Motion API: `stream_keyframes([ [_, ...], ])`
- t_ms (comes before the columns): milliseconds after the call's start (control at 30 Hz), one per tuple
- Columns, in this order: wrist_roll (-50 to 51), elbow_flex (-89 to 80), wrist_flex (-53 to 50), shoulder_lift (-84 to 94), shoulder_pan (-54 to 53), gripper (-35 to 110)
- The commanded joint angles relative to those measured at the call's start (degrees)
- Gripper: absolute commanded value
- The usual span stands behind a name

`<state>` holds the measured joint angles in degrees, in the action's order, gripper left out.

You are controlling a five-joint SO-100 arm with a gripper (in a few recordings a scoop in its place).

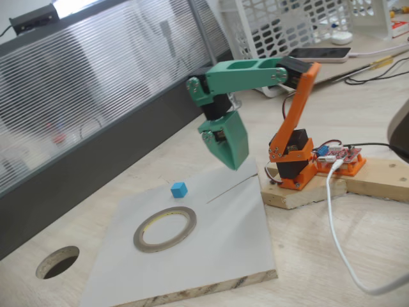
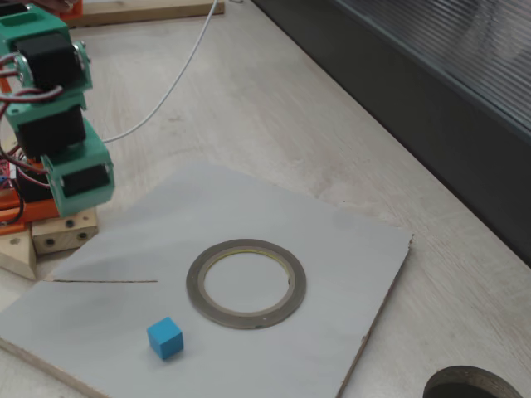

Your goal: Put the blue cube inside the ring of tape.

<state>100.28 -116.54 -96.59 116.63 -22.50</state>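
A small, smooth blue cube [image 1: 179,188] sits just beyond the flat grey-brown ring of tape [image 1: 165,228] on a pale board [image 1: 230,236]. The green plastic gripper [image 1: 231,161] hangs above, fingers pressed together.

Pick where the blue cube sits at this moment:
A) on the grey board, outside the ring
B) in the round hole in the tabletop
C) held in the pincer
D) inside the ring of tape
A: the blue cube rests on the grey board, apart from the ring of tape, whose centre is bare.

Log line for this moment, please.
end effector: above board, holding nothing | blue cube: on board, outside ring | ring of tape: flat, centre empty | stage: pre-grasp
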Motion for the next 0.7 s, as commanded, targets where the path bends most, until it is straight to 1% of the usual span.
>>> stream_keyframes([
  [0,0.62,5.36,2.37,-3.87,-0.79,0],
  [200,0.44,16.26,2.46,-9.14,-0.44,0],
  [367,0.44,22.32,2.55,-17.84,-0.79,0],
  [667,0.35,32.96,2.64,-27.69,-0.44,0],
])
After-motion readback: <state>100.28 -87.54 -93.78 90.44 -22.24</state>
